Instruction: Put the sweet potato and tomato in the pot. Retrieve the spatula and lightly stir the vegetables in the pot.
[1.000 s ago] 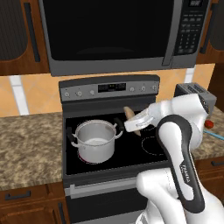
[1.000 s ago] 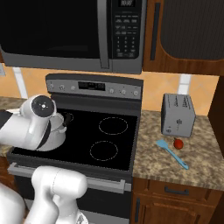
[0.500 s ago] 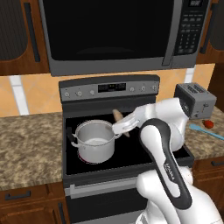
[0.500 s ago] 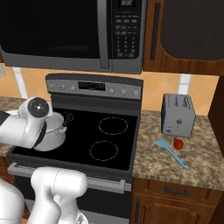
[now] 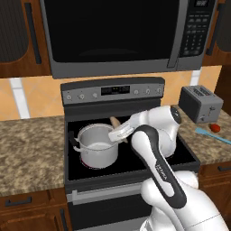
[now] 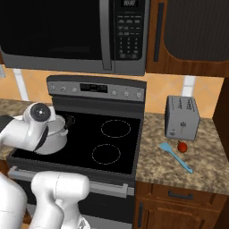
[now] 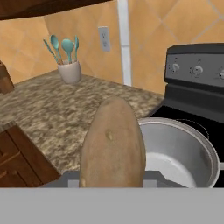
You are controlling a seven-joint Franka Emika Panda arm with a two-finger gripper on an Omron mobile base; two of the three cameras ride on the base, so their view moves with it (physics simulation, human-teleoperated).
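I read the gripper (image 5: 118,131) as clamped on the sweet potato (image 7: 112,148): in the hand view the tan root stands up straight out of the jaws, its lower end seated between them and hiding the fingertips. The jaws sit a modest way apart, set by the root's width.

In the left base view the sweet potato's (image 5: 114,122) far tip pokes out beyond the hand, above the back rim of the pot (image 5: 96,145).

Just past the jaws and slightly to their right in the hand view lies the pot (image 7: 181,154), open, shiny inside, with nothing in it that I can see. The held root overlaps its near-left rim in that view. I cannot tell whether the root touches the rim.

The pot stands on the front left burner of the stove (image 6: 115,139); the arm covers part of the pot (image 6: 56,132) in the right base view.

Beyond the jaws to the left, on the speckled counter (image 7: 57,105), a cup of teal utensils (image 7: 68,64) stands against the wall.

Well off from the jaws, on the counter past the stove's other side, the tomato (image 6: 182,146) sits in front of the toaster (image 6: 181,118). The spatula (image 6: 176,156) lies flat just beside the tomato, nearer the counter's front edge.
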